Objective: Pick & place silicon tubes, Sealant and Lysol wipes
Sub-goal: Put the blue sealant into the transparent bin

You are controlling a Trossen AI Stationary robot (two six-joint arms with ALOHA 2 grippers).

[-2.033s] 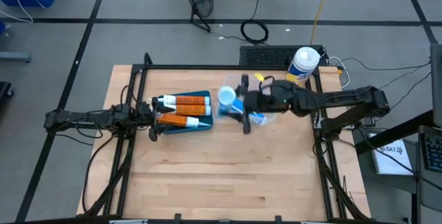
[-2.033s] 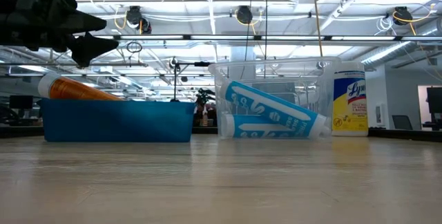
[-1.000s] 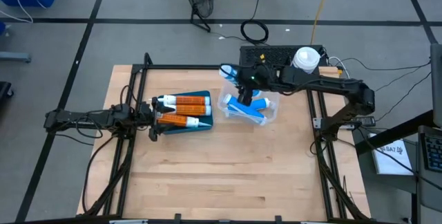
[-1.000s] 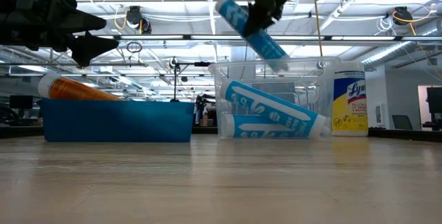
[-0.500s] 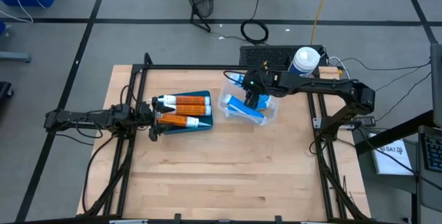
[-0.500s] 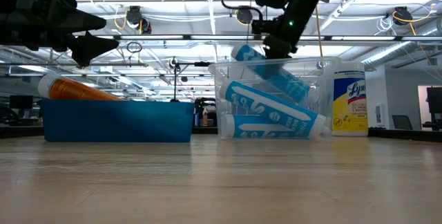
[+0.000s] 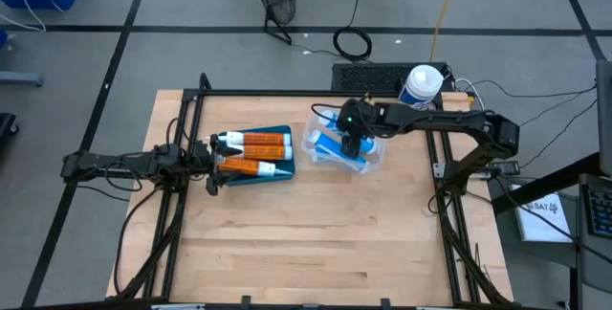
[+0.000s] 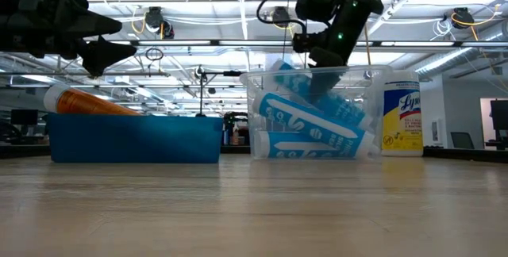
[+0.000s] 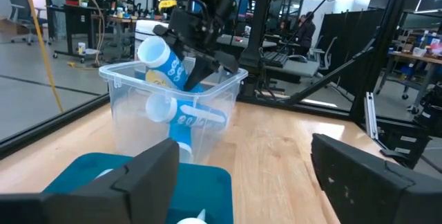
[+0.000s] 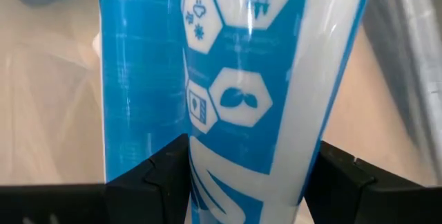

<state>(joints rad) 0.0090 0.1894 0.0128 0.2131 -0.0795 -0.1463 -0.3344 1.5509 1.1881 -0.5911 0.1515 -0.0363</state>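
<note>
- Lysol wipes [image 7: 422,84] stand on the table's far right corner beside the clear bin [image 7: 374,160], not yet picked.
- My right claw [image 8: 321,73] grips a blue tube [image 10: 235,79], lowering it onto two others in that bin.
- Orange tubes [image 7: 256,153] lie in the blue tray [image 8: 135,139]; my left claw [image 9: 242,172] hovers there, spread wide and empty.

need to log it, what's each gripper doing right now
Left gripper: open, empty, by the blue tray.
Right gripper: shut on a slim blue tube in the clear plastic bin.
</note>
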